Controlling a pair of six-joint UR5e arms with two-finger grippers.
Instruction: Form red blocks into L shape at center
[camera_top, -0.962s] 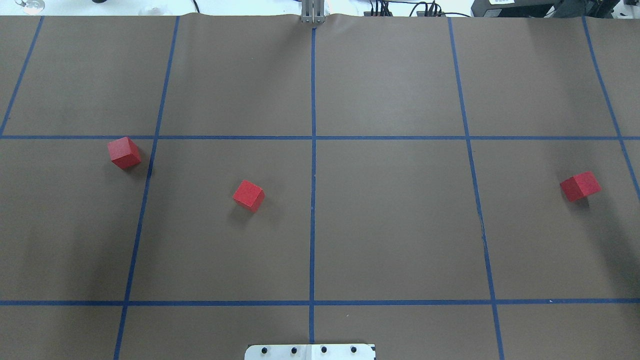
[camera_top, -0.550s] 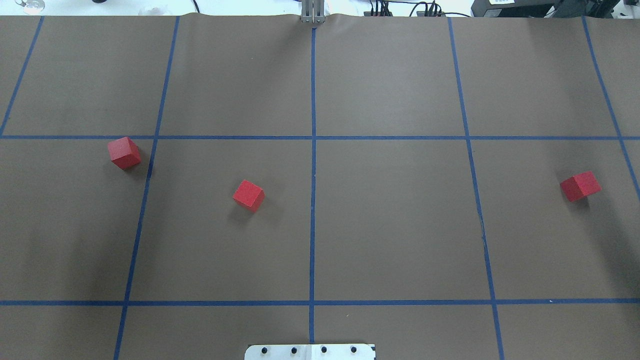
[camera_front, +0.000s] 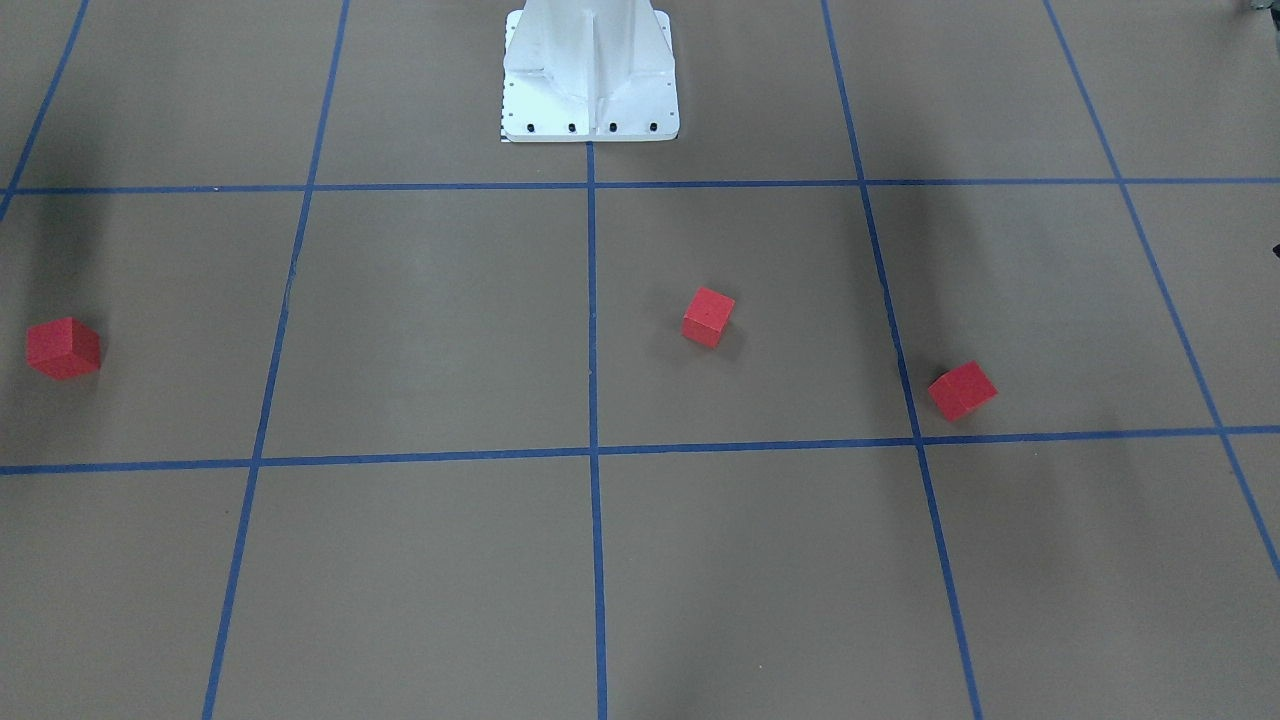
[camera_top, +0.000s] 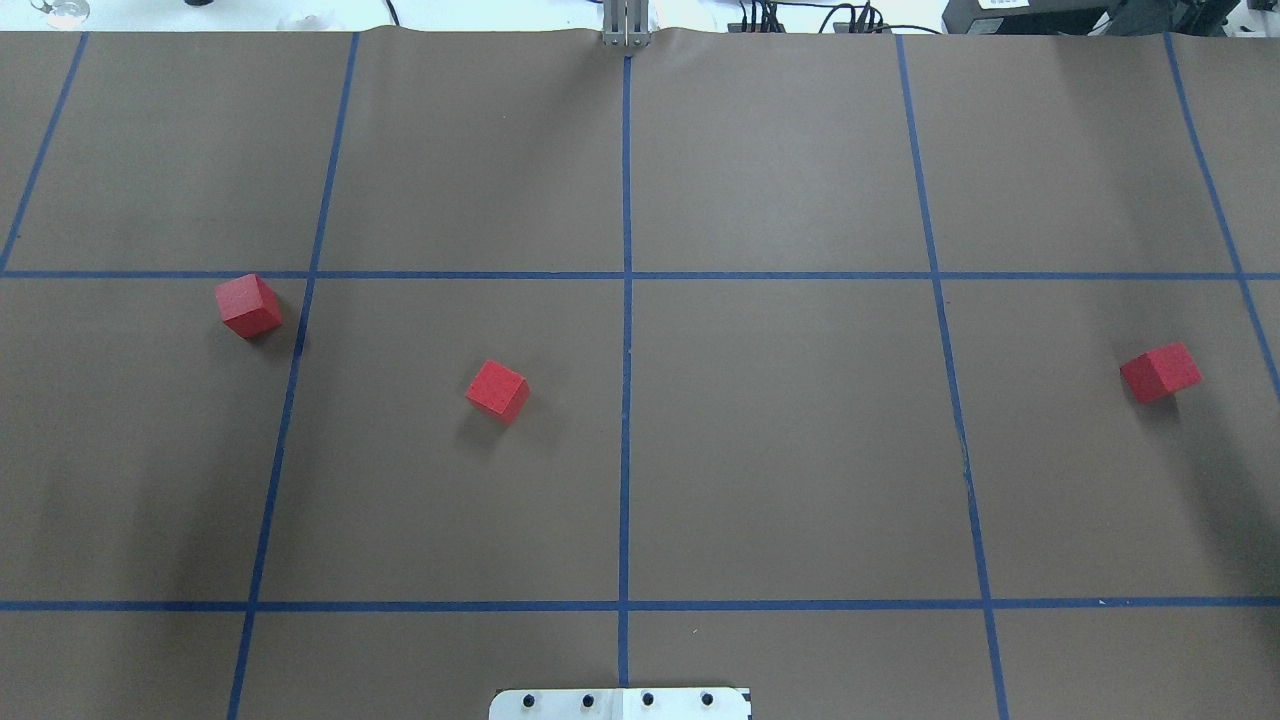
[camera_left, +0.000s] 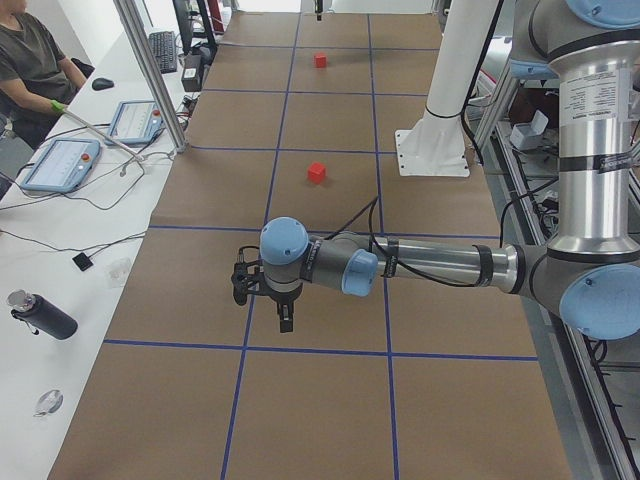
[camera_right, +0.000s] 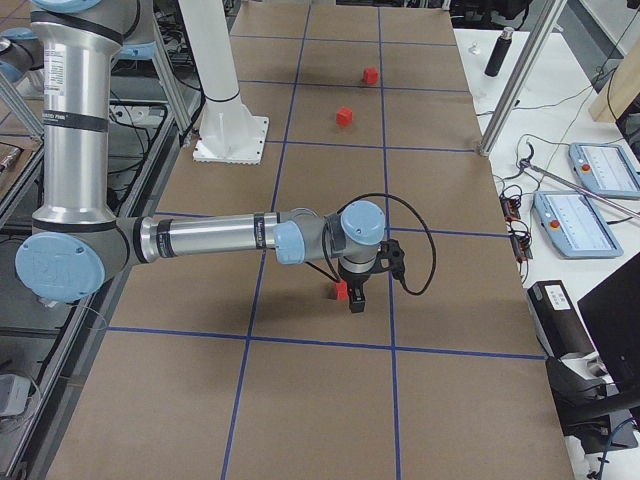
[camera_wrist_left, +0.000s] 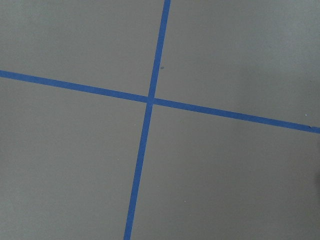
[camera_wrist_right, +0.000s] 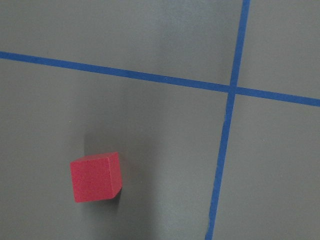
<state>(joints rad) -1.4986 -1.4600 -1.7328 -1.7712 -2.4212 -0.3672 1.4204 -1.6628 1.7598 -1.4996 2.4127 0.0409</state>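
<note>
Three small red cubes lie apart on the brown grid. In the overhead view one (camera_top: 248, 305) is at the left, one (camera_top: 497, 391) is left of the central blue tape line (camera_top: 625, 430), and one (camera_top: 1160, 372) is far right. My left gripper (camera_left: 286, 324) shows only in the exterior left view, pointing down above the left part of the surface; I cannot tell if it is open. My right gripper (camera_right: 356, 303) shows in the exterior right view, just beside the far-right cube (camera_right: 340, 290); I cannot tell its state. The right wrist view shows that cube (camera_wrist_right: 96, 177) at lower left.
The white robot base plate (camera_top: 620, 703) sits at the near edge on the centre line. Blue tape lines cross the surface, and the left wrist view shows only one such crossing (camera_wrist_left: 150, 99). An operator (camera_left: 30, 60) and tablets sit at the side table.
</note>
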